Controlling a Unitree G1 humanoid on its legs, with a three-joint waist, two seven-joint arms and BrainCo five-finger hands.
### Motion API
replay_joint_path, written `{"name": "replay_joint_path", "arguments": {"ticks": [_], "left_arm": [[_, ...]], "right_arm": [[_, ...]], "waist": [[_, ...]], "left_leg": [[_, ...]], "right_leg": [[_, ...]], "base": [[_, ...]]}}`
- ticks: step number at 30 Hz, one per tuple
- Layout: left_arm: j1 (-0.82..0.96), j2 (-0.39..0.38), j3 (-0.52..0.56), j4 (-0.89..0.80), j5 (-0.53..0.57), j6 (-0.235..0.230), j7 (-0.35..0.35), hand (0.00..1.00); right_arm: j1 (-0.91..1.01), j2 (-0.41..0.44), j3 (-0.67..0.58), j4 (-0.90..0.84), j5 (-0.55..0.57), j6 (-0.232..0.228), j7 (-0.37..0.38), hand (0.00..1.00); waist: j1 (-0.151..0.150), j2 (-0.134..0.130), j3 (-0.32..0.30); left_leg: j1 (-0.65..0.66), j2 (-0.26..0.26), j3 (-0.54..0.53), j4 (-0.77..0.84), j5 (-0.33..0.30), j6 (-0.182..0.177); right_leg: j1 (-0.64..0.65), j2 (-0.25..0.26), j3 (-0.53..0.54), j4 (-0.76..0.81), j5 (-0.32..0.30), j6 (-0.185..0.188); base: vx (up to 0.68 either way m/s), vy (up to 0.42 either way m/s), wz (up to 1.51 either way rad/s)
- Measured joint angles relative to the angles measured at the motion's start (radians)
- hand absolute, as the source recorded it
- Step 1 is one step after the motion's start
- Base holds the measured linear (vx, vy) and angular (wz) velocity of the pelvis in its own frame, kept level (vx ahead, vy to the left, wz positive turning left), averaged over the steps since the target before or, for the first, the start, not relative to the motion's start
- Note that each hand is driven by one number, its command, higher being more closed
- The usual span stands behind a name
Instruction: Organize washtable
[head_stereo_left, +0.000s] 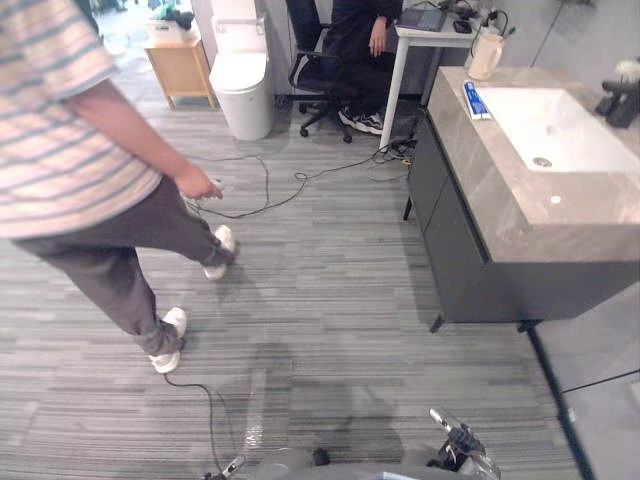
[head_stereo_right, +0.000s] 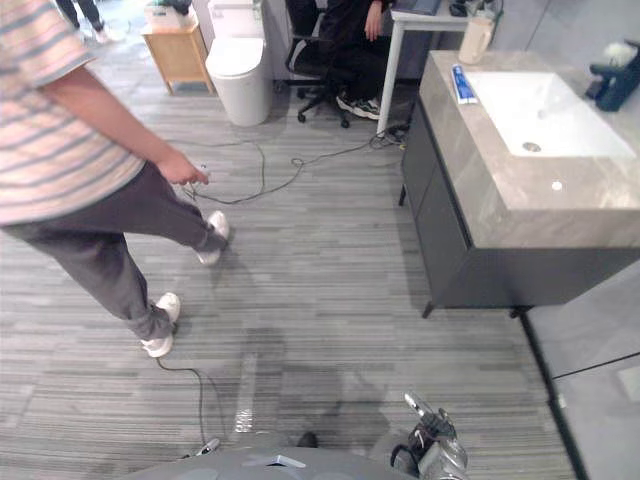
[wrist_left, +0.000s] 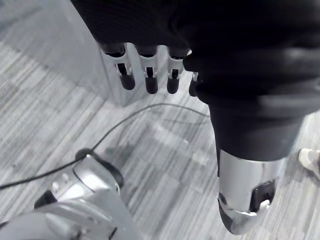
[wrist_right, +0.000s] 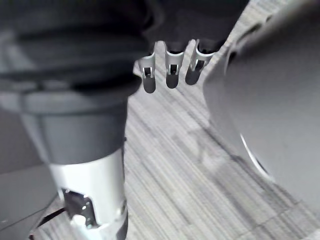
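The left robot hand hangs low over the grey striped floor. It is released, with fingers straight and relaxed, thumb apart, grasping nothing. The right robot hand hangs the same way, loose and empty.

The washtable, a dark cabinet on short legs, stands ahead of the right robot hand and to its outer side, well apart from it. Neither robot hand touches it. Its stone surface carries a white basin. A blue and white toothpaste tube lies flat on the surface just beside the basin, on the side towards the left robot hand. Beyond the tube, at the far end of the surface, a beige cup stands upright. We cannot tell whether it rests on the surface or on the white desk behind it. On the basin's other side sits a dark object, too blurred for us to name.

Ahead of the left robot hand, well apart, a person in a striped shirt strides across the floor. Much farther off, past both robot hands, we see a white toilet with a small wooden cabinet beside it. A seated person on an office chair is at the desk.
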Motion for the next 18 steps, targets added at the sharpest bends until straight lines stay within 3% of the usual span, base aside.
{"name": "replay_joint_path", "arguments": {"ticks": [2,4,6,7,8,10,11,12,14,16,18], "left_arm": [[-0.029,0.024,0.015,-0.004,0.003,0.001,-0.005,0.0],[-0.043,0.012,0.032,-0.012,0.003,0.0,-0.01,0.0],[-0.049,-0.016,0.063,-0.024,0.008,0.0,-0.013,0.0],[-0.045,-0.033,0.067,-0.024,0.018,0.001,-0.014,0.0],[-0.038,-0.055,0.068,-0.023,0.02,0.001,-0.014,0.0],[-0.047,-0.095,0.109,-0.055,0.015,0.002,-0.018,0.0],[-0.058,-0.119,0.126,-0.072,-0.003,-0.007,-0.02,0.0],[-0.036,-0.123,0.119,-0.084,-0.005,-0.015,-0.027,0.0],[-0.027,-0.118,0.121,-0.113,-0.035,-0.024,-0.031,0.0],[-0.027,-0.103,0.121,-0.121,-0.049,-0.026,-0.03,0.0],[-0.024,-0.086,0.122,-0.118,-0.07,-0.025,-0.023,0.0]], "right_arm": [[0.024,0.038,-0.047,0.002,0.004,0.001,-0.004,0.0],[0.056,0.051,-0.118,0.005,0.05,0.008,-0.007,0.0],[0.097,0.054,-0.195,0.015,0.077,0.025,-0.015,0.0],[0.119,0.053,-0.21,0.011,0.079,0.028,-0.016,0.0],[0.123,0.051,-0.236,0.006,0.078,0.028,-0.015,0.0],[0.1,0.044,-0.24,0.001,0.076,0.028,-0.015,0.0],[0.085,0.039,-0.237,-0.014,0.076,0.026,-0.011,0.0],[0.089,0.033,-0.199,-0.035,0.076,0.026,-0.015,0.0],[0.05,0.021,-0.143,-0.038,0.072,0.022,-0.014,0.0],[-0.009,0.023,-0.077,-0.039,0.067,0.022,-0.017,0.0],[-0.089,0.034,0.004,-0.039,0.067,0.021,-0.018,0.0]], "waist": [[-0.002,-0.05,0.019],[-0.004,-0.048,0.018],[-0.03,-0.016,0.009],[-0.042,0.013,-0.01],[-0.042,0.046,-0.033],[-0.043,0.066,-0.023],[-0.049,0.085,0.01],[-0.031,0.085,0.008],[0.007,0.081,0.012],[0.033,0.063,0.015],[0.065,0.029,0.035]], "left_leg": [[0.044,0.008,-0.026,-0.017,-0.04,-0.008],[0.066,0.007,-0.041,-0.018,-0.083,-0.004],[0.106,0.019,-0.104,0.004,-0.151,0.005],[0.115,0.049,-0.126,0.017,-0.18,-0.011],[0.121,0.082,-0.125,0.055,-0.193,-0.035],[0.033,0.083,-0.053,0.31,-0.142,-0.134],[-0.038,0.082,-0.024,0.573,0.002,-0.214],[-0.137,0.105,0.038,0.832,0.106,-0.21],[-0.281,0.152,0.129,1.036,0.049,-0.135],[-0.415,0.175,0.174,0.967,-0.012,-0.127],[-0.506,0.178,0.23,0.583,-0.02,-0.14]], "right_leg": [[-0.06,0.09,-0.031,-0.196,0.012,0.009],[-0.075,0.131,-0.053,-0.416,0.052,0.009],[-0.078,0.152,-0.049,-0.448,0.134,-0.048],[-0.069,0.178,-0.06,-0.434,0.164,-0.073],[-0.052,0.206,-0.078,-0.419,0.15,-0.101],[-0.02,0.208,-0.106,-0.37,0.103,-0.133],[0.067,0.224,-0.122,-0.363,0.077,-0.166],[0.172,0.246,-0.088,-0.422,0.026,-0.174],[0.289,0.271,-0.031,-0.469,-0.042,-0.144],[0.38,0.272,0.006,-0.539,-0.055,-0.141],[0.485,0.225,0.038,-0.636,-0.078,-0.099]], "base": [[0.12,-0.149,0.32],[0.39,-0.181,0.48],[0.62,-0.306,0.87],[0.67,-0.337,0.74],[0.74,-0.312,0.45],[0.55,-0.187,0.24],[0.34,-0.093,0.14],[0.3,-0.087,-0.02],[0.1,-0.034,-0.59],[-0.11,0.004,-0.61],[-0.26,0.069,-0.62]]}}
